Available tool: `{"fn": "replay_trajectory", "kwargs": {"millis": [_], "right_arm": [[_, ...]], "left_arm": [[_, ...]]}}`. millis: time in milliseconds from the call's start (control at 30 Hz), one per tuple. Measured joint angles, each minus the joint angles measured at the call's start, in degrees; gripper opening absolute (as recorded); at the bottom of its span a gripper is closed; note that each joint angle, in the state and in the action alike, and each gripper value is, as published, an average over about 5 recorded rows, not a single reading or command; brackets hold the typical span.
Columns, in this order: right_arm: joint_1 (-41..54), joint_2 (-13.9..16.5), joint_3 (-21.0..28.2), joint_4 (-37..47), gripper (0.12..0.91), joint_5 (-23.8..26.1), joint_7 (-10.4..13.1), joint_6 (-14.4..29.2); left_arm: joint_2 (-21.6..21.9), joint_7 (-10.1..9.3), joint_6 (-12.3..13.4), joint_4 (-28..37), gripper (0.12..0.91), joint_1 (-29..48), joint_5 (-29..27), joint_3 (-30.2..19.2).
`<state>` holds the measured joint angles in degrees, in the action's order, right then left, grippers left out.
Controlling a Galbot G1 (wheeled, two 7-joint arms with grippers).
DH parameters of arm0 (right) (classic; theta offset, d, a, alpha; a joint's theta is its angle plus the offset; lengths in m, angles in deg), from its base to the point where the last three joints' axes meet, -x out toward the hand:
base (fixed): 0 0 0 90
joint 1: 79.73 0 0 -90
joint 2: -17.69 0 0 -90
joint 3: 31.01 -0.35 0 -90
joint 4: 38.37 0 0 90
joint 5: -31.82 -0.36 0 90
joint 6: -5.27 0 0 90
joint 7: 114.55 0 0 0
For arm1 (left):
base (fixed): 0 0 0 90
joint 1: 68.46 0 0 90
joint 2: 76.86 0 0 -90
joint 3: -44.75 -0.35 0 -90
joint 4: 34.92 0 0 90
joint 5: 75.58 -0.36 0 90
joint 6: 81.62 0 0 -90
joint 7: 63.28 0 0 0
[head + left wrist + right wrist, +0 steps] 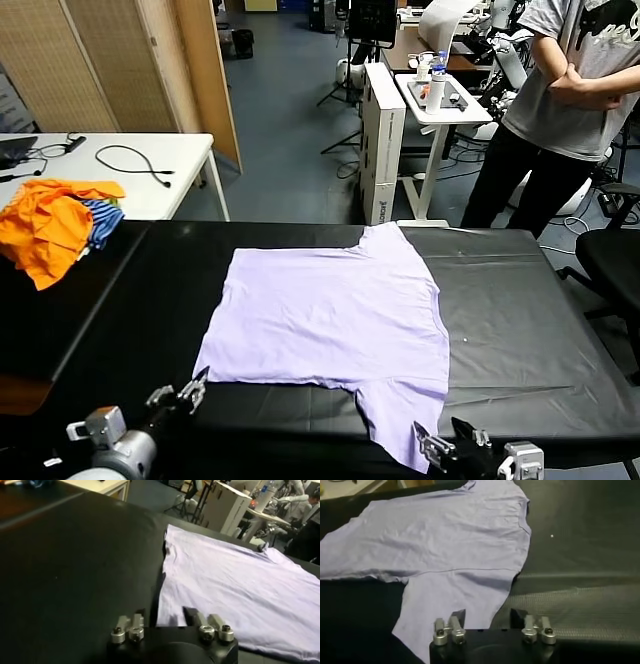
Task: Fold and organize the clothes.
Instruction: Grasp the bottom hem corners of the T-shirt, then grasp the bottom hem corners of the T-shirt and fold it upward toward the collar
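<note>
Left gripper (192, 392) sitting low at near edge of black table (520, 330) in head view, partly open and empty, tips just off hem corner of lavender T-shirt (330, 320); right gripper (437, 447) likewise partly open and empty, hovering just beside tip of near sleeve (400, 415). Shirt lying spread flat mid-table, collar toward right side, no print showing on upper face. Orange garments (45, 230) heaped on far left corner, well apart. Person (560, 110) standing beyond far right end, arms crossed. Left wrist view: looking along shirt's hem edge, T-shirt (235, 585) flat with slight rucking at corner, bare table beside it. Right wrist view: looking over sleeve (455, 600) toward shirt body, cloth lying smooth, sleeve edge directly ahead of finger mounts. Judging fold not yet begun; step in hand looking like first approach for a grasp. Advising: opening jaws before descending, taking hem corner and sleeve tip right at edges, catching both layers, pinching flat against table without dragging fabric. Lifting both sides evenly, low over surface, keeping cloth taut between grips to avoid creasing. Risk: single-layer pinch leaving underside behind.
</note>
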<state>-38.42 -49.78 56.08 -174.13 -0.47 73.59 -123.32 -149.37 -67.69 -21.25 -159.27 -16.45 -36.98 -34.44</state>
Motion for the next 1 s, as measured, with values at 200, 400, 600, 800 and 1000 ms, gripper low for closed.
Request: {"fn": "replay_trajectory", "kwargs": {"millis": [200, 400, 600, 800, 1000], "right_arm": [[-1.20, 0.18, -0.61, -1.54, 0.140, -0.45, 0.75, -0.39], [-3.20, 0.50, -1.40, -4.37, 0.140, -0.72, 3.02, -2.98], [-4.99, 0.73, -2.08, -7.13, 0.140, -0.72, 3.80, -2.54], [-2.75, 1.28, -3.25, -7.61, 0.140, -1.25, 1.28, 0.97], [4.03, 3.19, -3.12, -5.07, 0.140, -3.85, -0.24, 4.59]], "left_arm": [[-0.12, 0.03, 0.06, 0.37, 0.146, -0.04, -0.27, -0.02], [-0.02, -0.28, -0.20, -1.22, 0.146, -1.39, -0.24, 0.41], [0.15, -1.28, -0.63, -4.49, 0.146, -4.46, -0.02, 1.55], [0.04, -1.60, -0.19, -8.68, 0.146, -8.15, 0.43, 3.33], [-0.94, -1.53, 1.42, -11.30, 0.146, -8.65, 1.34, 4.10]]}}
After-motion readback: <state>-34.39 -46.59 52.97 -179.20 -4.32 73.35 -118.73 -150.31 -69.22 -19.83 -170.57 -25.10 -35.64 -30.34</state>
